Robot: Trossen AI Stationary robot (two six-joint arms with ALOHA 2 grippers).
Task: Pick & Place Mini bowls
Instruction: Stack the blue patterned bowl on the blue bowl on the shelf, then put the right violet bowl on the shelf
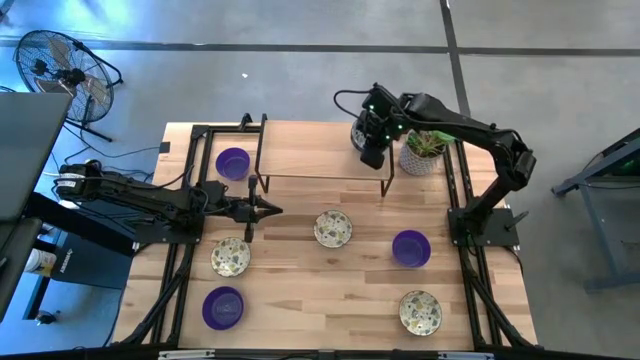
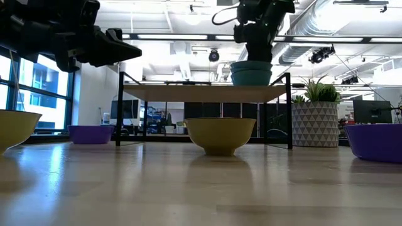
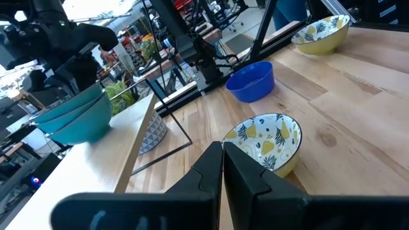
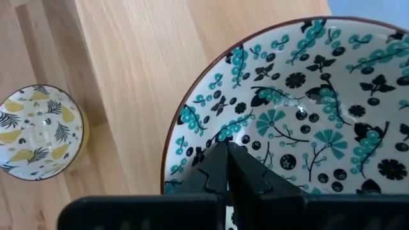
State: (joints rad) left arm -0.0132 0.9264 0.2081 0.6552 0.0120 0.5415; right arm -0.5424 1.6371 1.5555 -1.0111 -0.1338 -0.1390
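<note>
Several mini bowls rest on their bases on the table: purple ones and cream patterned ones. Three stacked teal bowls sit on the shelf's right end. My right gripper is shut and points down from above into the top teal-patterned bowl. My left gripper is shut and hovers level above the table, left of the middle patterned bowl. My right gripper's shut fingertips stand over the inside of the top teal bowl near its rim. Whether they touch the bowl I cannot tell.
A low wooden shelf on black legs stands at the table's far side. A patterned pot with a green plant stands right of it, close to the right arm. Black frame rails run along the table's left and right sides.
</note>
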